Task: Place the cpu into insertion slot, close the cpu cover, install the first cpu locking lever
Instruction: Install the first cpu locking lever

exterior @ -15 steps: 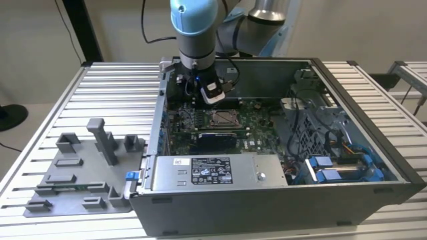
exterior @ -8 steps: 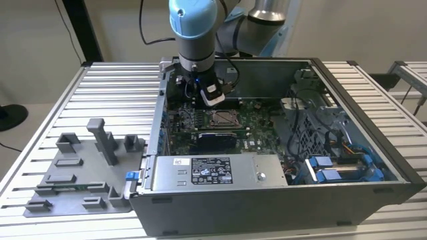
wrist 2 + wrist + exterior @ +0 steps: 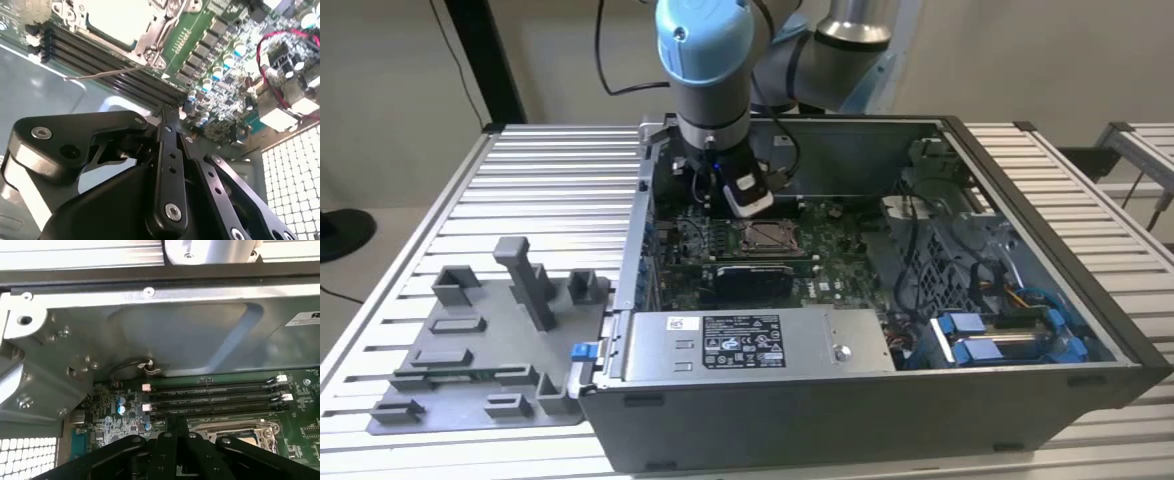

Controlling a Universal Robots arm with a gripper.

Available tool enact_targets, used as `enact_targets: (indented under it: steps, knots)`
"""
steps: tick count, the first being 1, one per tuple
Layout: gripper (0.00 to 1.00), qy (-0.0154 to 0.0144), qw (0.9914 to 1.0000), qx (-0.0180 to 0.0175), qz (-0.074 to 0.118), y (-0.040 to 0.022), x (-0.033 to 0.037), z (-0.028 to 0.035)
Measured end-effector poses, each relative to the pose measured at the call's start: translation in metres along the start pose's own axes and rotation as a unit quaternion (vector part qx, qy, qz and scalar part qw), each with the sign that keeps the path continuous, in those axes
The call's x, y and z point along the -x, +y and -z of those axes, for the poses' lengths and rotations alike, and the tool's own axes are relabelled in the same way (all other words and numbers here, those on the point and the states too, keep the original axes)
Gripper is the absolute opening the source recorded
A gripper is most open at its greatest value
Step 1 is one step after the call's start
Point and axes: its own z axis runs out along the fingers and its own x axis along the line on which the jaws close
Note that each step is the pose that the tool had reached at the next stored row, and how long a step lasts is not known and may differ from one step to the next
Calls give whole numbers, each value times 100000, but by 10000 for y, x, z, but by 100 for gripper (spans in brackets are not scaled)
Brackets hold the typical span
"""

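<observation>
Claw (image 3: pixel 175 424) pressed together near the insertion slot (image 3: pixel 763 237), whose pale cpu (image 3: pixel 117 20) sits framed by the silvery cpu cover (image 3: pixel 151 27).

The exterior view stands well off from the socket (image 3: pixel 765 237), high up on the side where the grey labelled box (image 3: pixel 747 345) sits. It looks down so that the whole open computer case (image 3: pixel 854 420) and the slatted table (image 3: pixel 520 170) fit in. Both wrist views ride close over the board, looking past the gripper (image 3: pixel 169 116) (image 3: pixel 175 429). The second wrist view faces the socket (image 3: pixel 117 20) at a slant. The first wrist view looks across the socket (image 3: pixel 240 432) to the case wall (image 3: pixel 175 335) beyond. Both wrist views share the socket and the long memory slots (image 3: pixel 105 60) (image 3: pixel 215 397) just beside it.
</observation>
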Motion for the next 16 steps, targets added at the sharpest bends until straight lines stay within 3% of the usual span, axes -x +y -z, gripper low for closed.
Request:
enact_targets:
  steps: [3, 8, 12, 16]
  knots:
    - [0, 114, 100000, 19, 273, -45, 17, -13]
    - [0, 470, 99994, 33, 1014, -53, 106, -48]
    - [0, 679, 99987, 60, 1466, -55, 219, -81]
    - [0, 740, 99984, 57, 1600, -49, 381, -123]
